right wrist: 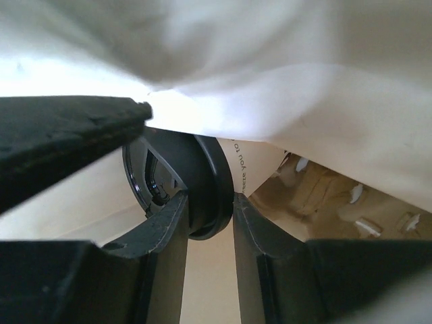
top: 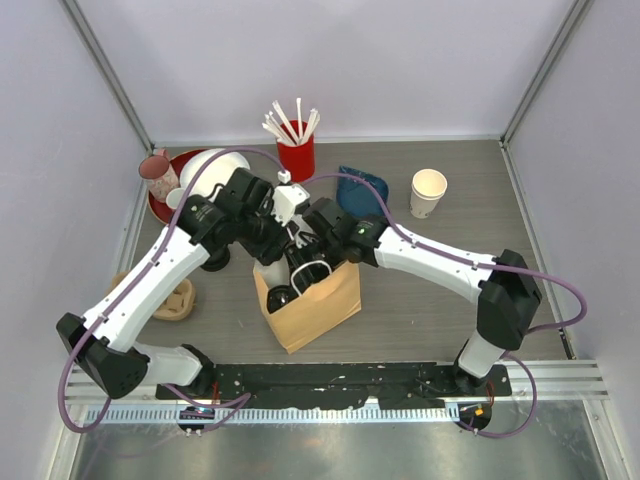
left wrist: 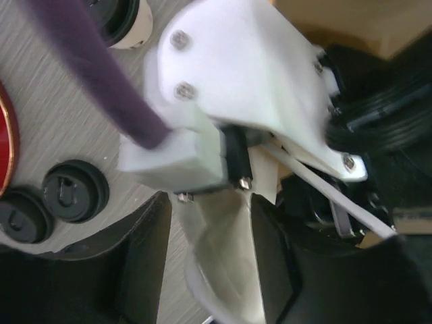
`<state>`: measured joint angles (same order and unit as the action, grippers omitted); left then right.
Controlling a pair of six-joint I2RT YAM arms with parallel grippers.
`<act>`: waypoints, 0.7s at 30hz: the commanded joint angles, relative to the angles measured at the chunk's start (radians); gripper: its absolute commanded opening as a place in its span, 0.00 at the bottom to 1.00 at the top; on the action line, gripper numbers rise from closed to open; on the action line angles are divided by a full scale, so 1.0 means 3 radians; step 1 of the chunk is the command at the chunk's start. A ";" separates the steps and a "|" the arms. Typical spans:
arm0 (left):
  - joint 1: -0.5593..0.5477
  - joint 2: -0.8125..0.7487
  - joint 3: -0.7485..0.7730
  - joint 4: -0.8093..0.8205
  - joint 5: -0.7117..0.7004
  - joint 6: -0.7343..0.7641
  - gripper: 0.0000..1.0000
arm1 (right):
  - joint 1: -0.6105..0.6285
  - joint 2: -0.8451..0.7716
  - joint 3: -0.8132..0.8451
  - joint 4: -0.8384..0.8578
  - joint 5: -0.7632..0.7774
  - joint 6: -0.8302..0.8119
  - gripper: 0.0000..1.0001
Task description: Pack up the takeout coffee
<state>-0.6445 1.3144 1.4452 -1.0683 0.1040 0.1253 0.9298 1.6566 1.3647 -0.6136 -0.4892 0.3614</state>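
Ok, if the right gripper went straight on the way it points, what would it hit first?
The right gripper, shut on a cup's black lid, points into the paper bag. Past the lid only the bag's pale inner paper shows, so that likely comes first; how deep is unclear.

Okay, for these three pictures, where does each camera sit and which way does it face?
Top external: above and behind the arms, looking down on the table and brown paper bag; both arms and their bases show.
Left wrist: on the left arm, looking down past the left hand at a white mount, black lids and tabletop.
Right wrist: on the right arm, inside the bag, facing the coffee cup's black lid pinched in the right hand.
Shared: all three show the bag; top and left wrist share the table.
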 commanded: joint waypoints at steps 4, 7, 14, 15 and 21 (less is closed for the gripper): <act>-0.0076 -0.0127 -0.0154 -0.0340 0.0211 0.0262 0.28 | -0.0042 0.0292 0.0165 -0.0347 0.0240 -0.0003 0.01; -0.0076 -0.0107 -0.0149 -0.0340 0.0287 0.0201 0.04 | -0.0042 0.0348 0.0186 -0.0424 0.0265 -0.0024 0.01; -0.0091 -0.0091 0.0030 -0.0167 0.0160 0.0135 0.00 | -0.0037 0.0394 0.0155 -0.0716 0.0393 -0.0126 0.01; -0.0117 -0.0096 0.0045 -0.0146 0.0104 0.0135 0.00 | -0.0042 0.0394 0.0165 -0.0782 0.0388 -0.0136 0.01; -0.0551 -0.0249 0.0061 0.0028 -0.0126 0.0150 0.00 | 0.0030 0.0379 0.0324 -0.1037 0.0368 -0.0208 0.01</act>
<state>-0.6888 1.2888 1.4239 -1.0851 0.0406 0.0788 0.9230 1.7172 1.4475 -0.7208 -0.4290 0.2886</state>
